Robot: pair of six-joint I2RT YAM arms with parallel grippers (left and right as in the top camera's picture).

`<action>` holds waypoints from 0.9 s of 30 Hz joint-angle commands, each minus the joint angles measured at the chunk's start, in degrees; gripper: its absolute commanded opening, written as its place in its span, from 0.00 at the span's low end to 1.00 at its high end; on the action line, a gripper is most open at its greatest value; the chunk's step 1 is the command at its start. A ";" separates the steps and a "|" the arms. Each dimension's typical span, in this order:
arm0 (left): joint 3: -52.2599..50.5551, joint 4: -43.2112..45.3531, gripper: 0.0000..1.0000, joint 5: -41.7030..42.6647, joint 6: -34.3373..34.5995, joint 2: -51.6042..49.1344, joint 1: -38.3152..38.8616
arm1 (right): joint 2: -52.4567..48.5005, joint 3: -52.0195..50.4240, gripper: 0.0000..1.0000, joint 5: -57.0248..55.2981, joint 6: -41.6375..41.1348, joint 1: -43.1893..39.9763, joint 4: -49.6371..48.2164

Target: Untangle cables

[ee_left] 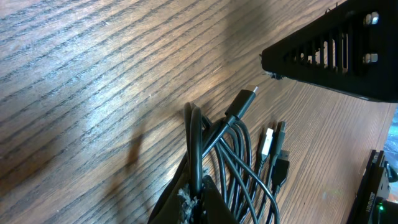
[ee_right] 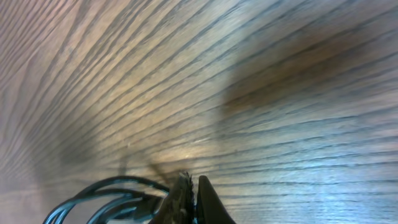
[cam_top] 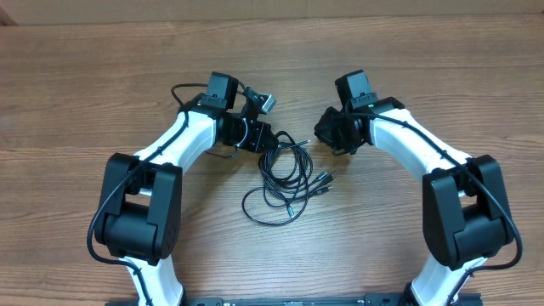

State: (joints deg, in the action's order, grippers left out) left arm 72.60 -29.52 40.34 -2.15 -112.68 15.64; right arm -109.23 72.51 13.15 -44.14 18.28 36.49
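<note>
Several cables (cam_top: pixel 289 174) tangled at centre of counter (cam_top: pixel 85 68), between claws. Left claw (ee_left: pixel 193 190) pinching cable loops; right claw (ee_right: pixel 194 183) pressed together, strands just beside it. Best: draw apart slowly, low, watching plugs (ee_left: pixel 268 140) for snags.

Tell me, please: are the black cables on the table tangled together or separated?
Tangled together. The cables lie in one pile of overlapping loops in the overhead view, and the left wrist view shows strands crossing.

Glossy black cables (cam_top: pixel 283 170); grained wood table (cam_top: pixel 85 76), slight sheen.
</note>
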 commanded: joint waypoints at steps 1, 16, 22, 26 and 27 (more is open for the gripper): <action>1.31 0.24 0.04 1.51 -1.75 -0.66 0.02 | 1.75 -0.17 0.04 -4.76 -2.58 1.33 -0.44; 1.31 0.24 0.04 1.49 -1.75 -0.66 0.02 | 1.75 -0.20 0.04 -5.03 -4.09 6.47 -1.55; 1.31 0.22 0.04 1.49 -1.73 -0.66 0.02 | 1.75 -0.20 0.04 -8.87 -3.87 6.67 -1.27; 1.31 0.22 0.04 1.51 -1.73 -0.66 0.02 | 1.75 -0.20 0.04 -14.60 -3.91 6.67 -1.68; 1.31 0.22 0.04 1.51 -1.73 -0.66 0.02 | 1.75 -0.20 0.04 -15.67 -4.13 6.67 -1.77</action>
State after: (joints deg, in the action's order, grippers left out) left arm 72.60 -29.52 40.34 -2.15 -112.68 15.64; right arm -109.23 72.51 3.79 -47.86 25.15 35.14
